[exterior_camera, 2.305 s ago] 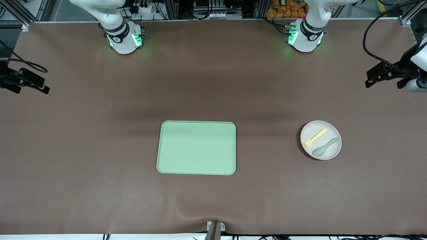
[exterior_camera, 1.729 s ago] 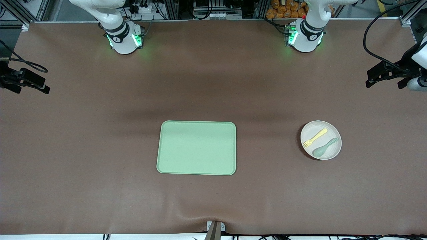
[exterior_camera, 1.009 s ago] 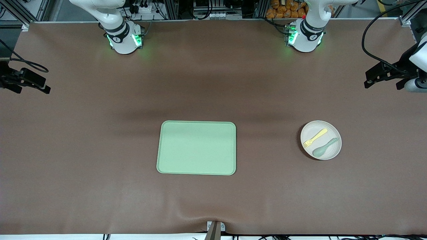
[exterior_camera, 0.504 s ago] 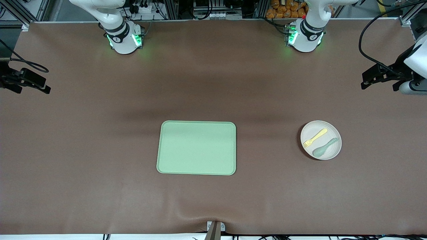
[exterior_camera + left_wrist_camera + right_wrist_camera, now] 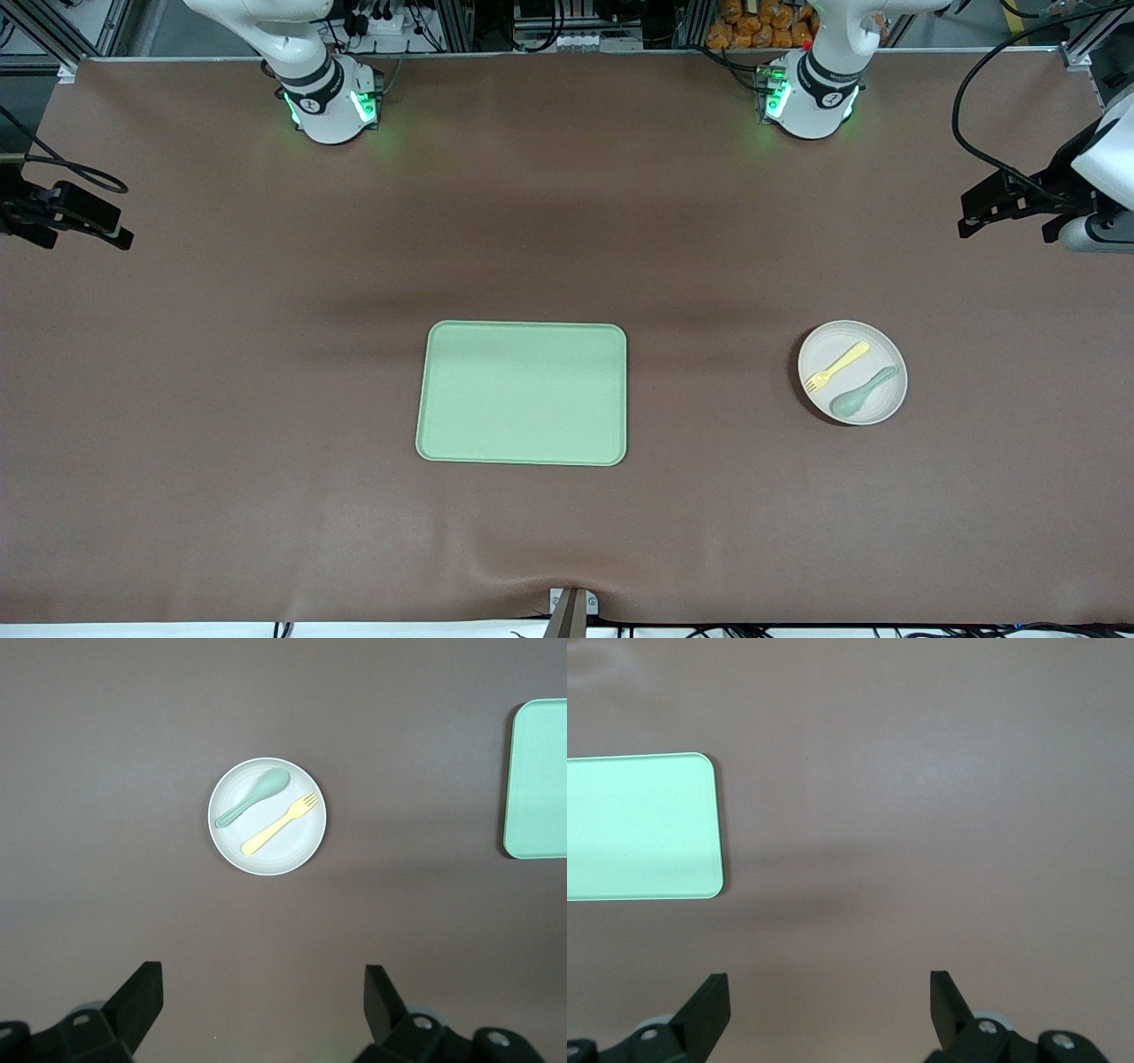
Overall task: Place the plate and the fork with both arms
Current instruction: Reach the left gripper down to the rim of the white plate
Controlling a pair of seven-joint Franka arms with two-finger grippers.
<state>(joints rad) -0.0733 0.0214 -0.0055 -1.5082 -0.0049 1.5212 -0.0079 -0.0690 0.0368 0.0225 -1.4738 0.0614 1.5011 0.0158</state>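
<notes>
One brown surface (image 5: 266,399), its near edge puckered at mid-frame, otherwise bare all round.
One green tray (image 5: 523,392), centre of the front view; cut off at the frame edge in both wrist views.
Two arms, bases at the top, upper links cut off.
Left tool (image 5: 966,215), fingers spread, up over the surface's left-arm end, body partly out of frame.
Right tool (image 5: 120,229), fingers spread, waiting over the right-arm end.
One plate (image 5: 824,346), toward the left arm's end, well apart from the tray.
One spoon (image 5: 864,392) on the plate.
One fork (image 5: 837,367) beside it, not touching.
</notes>
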